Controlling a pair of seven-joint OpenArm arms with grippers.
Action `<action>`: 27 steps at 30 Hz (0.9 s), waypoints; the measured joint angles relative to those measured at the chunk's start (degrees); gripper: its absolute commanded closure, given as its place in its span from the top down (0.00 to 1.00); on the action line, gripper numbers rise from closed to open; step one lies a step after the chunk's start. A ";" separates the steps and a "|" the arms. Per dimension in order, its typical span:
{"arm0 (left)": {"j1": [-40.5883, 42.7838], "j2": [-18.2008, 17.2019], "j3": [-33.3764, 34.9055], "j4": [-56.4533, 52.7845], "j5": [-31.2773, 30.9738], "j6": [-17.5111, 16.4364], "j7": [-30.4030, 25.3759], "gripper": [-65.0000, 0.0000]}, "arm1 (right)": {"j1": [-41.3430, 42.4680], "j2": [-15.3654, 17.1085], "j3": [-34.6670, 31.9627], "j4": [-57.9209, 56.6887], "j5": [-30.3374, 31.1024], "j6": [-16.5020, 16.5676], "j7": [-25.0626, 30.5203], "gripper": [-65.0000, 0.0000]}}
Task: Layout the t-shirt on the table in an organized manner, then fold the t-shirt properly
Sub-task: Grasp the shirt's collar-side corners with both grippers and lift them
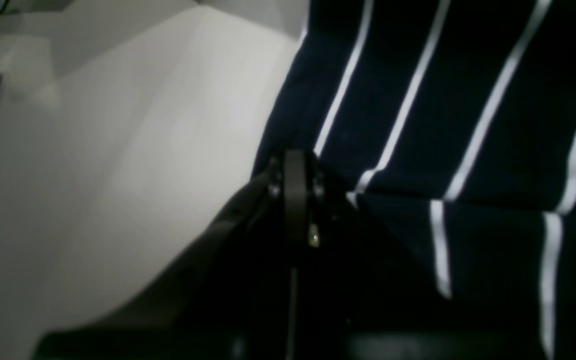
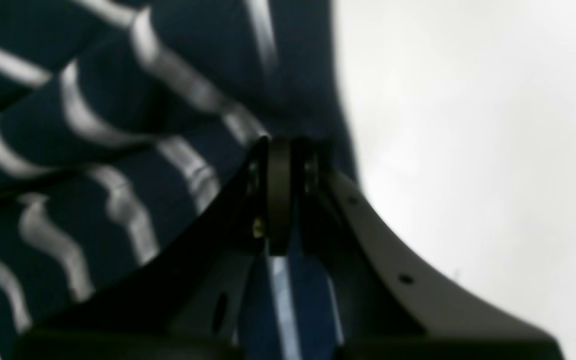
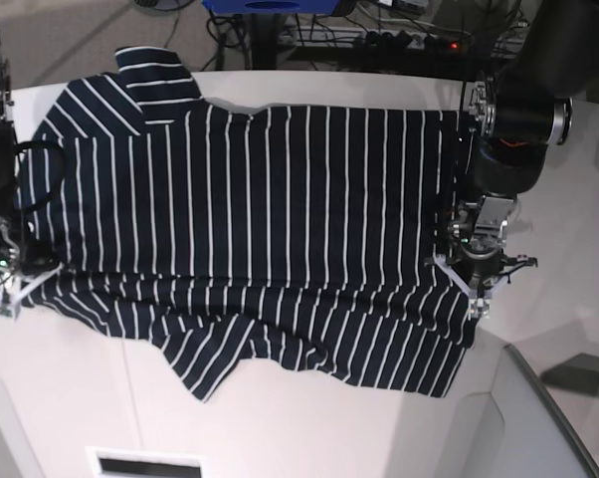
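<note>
Across one pale table (image 3: 280, 438) lies one striped shirt (image 3: 280, 199), rumpled along one side, two grippers (image 3: 467, 274) (image 3: 31, 284) at its opposite edges, both with fingers together on its cloth.

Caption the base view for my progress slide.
Both grippers, left and right, shut at opposite sides of the striped t-shirt, spread but rumpled on the table.

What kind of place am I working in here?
Probably a robotics lab or test workspace: two robot arms, the left gripper and right gripper at a striped t-shirt, spread on a broad, pale tabletop. The room itself hardly shows.
</note>
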 measured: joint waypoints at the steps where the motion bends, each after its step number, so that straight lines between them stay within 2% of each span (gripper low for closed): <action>1: -0.83 0.28 0.00 -0.90 -0.13 0.00 0.07 0.00 | 0.24 0.11 -0.02 -0.04 -0.17 -0.02 2.14 0.05; 3: -1.68 0.94 0.00 -1.11 -0.17 -0.17 -0.02 0.00 | 1.90 0.13 -0.02 -1.68 -0.13 -0.17 4.79 0.05; 8: -4.15 1.53 -0.52 -1.22 -0.44 -0.22 0.24 0.00 | 7.58 0.22 -2.05 -7.04 -0.17 -0.20 5.81 0.05; 11: -3.93 1.07 -0.79 2.47 -0.83 -0.15 0.22 0.00 | 6.45 2.29 -2.10 -3.45 0.44 0.07 5.42 0.04; 13: -0.55 0.52 -0.81 8.63 -0.72 -0.07 2.16 0.00 | 2.49 4.26 1.84 3.08 0.42 -0.07 2.27 0.05; 16: 7.06 0.11 -3.76 20.96 -0.96 -0.44 8.55 0.00 | -7.04 4.61 14.45 15.89 -0.15 -0.94 -4.94 0.07; 20: 18.62 0.20 -13.77 45.68 -7.52 -0.11 18.08 0.00 | -20.98 -0.90 31.30 38.82 -0.20 -1.18 -14.38 0.31; 24: 27.45 -1.51 -18.86 66.01 -14.25 -0.15 25.75 0.00 | -30.99 -7.32 38.77 57.88 -0.33 -0.11 -22.71 0.63; 25: 30.45 -1.84 -19.37 68.96 -15.13 -0.15 28.41 0.00 | -33.27 -9.27 39.71 60.70 -0.37 1.64 -24.28 0.70; 27: 35.76 -2.19 -19.41 71.17 -15.21 -0.22 31.54 0.00 | -37.00 -13.55 42.40 63.25 0.31 8.28 -25.62 0.77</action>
